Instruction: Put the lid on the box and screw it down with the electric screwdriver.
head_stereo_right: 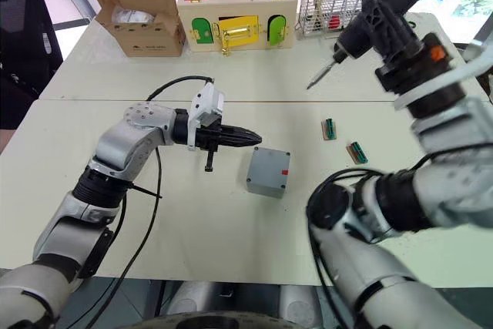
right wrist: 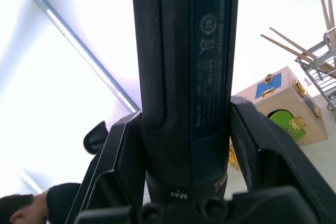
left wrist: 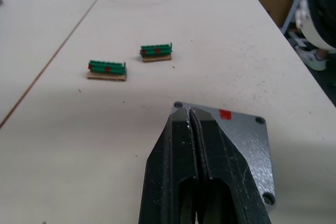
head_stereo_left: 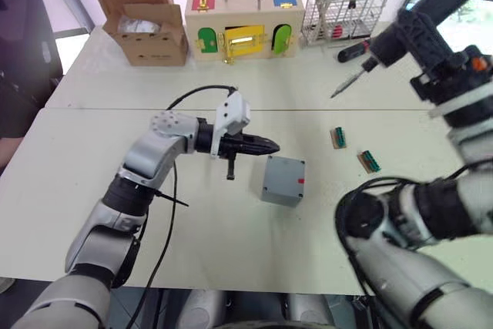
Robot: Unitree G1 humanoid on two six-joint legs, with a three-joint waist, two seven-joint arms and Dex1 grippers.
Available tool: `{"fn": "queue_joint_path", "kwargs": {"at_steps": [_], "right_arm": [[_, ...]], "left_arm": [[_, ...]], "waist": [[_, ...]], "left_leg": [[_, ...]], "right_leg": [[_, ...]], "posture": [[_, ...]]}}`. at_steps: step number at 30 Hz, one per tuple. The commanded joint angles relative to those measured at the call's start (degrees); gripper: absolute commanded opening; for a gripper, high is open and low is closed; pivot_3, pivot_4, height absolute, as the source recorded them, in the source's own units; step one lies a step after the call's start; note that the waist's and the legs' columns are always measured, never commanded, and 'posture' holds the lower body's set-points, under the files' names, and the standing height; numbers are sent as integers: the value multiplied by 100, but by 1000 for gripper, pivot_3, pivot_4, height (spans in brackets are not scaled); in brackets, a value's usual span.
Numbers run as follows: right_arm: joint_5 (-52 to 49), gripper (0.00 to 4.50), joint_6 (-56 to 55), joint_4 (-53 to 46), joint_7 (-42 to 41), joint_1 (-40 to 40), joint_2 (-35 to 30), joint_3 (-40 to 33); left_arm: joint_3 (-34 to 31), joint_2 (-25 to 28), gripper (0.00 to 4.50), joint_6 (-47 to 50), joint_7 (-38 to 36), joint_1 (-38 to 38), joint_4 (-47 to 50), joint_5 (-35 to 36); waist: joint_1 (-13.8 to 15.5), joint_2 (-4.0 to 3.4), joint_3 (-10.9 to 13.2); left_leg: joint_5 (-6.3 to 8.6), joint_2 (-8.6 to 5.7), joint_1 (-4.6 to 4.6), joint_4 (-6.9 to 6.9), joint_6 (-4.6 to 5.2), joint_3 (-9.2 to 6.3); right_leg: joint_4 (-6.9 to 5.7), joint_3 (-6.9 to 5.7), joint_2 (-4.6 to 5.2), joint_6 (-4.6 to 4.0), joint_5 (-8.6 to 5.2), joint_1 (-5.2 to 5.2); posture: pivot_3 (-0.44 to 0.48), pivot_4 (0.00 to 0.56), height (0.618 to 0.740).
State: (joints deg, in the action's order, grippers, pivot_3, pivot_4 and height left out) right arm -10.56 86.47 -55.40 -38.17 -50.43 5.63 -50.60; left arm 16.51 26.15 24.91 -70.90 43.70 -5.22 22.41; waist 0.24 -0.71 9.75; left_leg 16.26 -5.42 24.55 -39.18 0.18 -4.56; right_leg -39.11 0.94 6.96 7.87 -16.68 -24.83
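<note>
While lidded, the box point(head_stereo_left: 283, 180) beside the pressed-together left tool point(head_stereo_left: 271, 145); right tool point(right wrist: 184, 145) pinching the electric screwdriver point(right wrist: 184, 66).

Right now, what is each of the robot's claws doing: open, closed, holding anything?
Left claw: closed, empty, over the box.
Right claw: closed on the electric screwdriver.

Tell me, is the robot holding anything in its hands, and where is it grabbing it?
The right hand grips the electric screwdriver around its thick body. The left hand is shut on nothing, beside the box.
</note>
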Motion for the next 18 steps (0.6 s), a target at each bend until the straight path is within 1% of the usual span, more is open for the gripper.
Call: {"fn": "queue_joint_path", "kwargs": {"at_steps": [1, 5, 7, 10, 13, 18], "right_arm": [[-501, 1948, -1139, -460, 465, 735, 153, 1070], [-953, 1948, -1827, -460, 868, 1775, -7, 1809], [-1041, 1948, -2132, -460, 986, 2304, -278, 2207], [-847, 1948, -2657, -432, 1052, 3039, -790, 2907], [-778, 1948, -3218, -228, 1147, 3497, -1037, 3303], [-852, 1948, -3901, 112, 1315, 3830, -1241, 3619]], "left_arm": [[78, 41, 0, -66, -252, 216, 109, -90], [211, -55, 0, -186, -313, 176, 89, -250], [301, -153, 0, -285, -235, 128, 15, -393], [527, -178, 0, -635, -196, -16, -169, -763], [619, -217, 0, -884, -151, -130, -366, -989], [594, -251, 0, -991, -117, -205, -455, -1123]], "waist": [[-25, 0, 0], [-123, 0, 0], [-144, 0, 0], [-148, 0, 0], [-149, 1, 0], [-110, 2, 0]], "left_leg": [[-1, -1, -3, 0, -1, 1], [-3, -1, -14, 4, -2, -1], [-3, 1, -15, 8, -2, -1], [-3, 2, -15, 10, -2, 0], [-3, 6, -17, 11, -2, 4], [-6, 11, -24, 4, -4, 5]], "right_leg": [[0, 2, 0, 0, 0, 4], [2, 4, -1, 0, -1, 13], [2, 4, -4, 0, -1, 12], [3, 4, -5, 0, -1, 12], [7, 4, -9, 1, -2, 12], [38, 3, -14, 1, -2, 29]], "posture": [[0, 150, 737], [0, 150, 737], [0, 150, 737], [0, 150, 737], [0, 150, 737], [0, 150, 737]]}}
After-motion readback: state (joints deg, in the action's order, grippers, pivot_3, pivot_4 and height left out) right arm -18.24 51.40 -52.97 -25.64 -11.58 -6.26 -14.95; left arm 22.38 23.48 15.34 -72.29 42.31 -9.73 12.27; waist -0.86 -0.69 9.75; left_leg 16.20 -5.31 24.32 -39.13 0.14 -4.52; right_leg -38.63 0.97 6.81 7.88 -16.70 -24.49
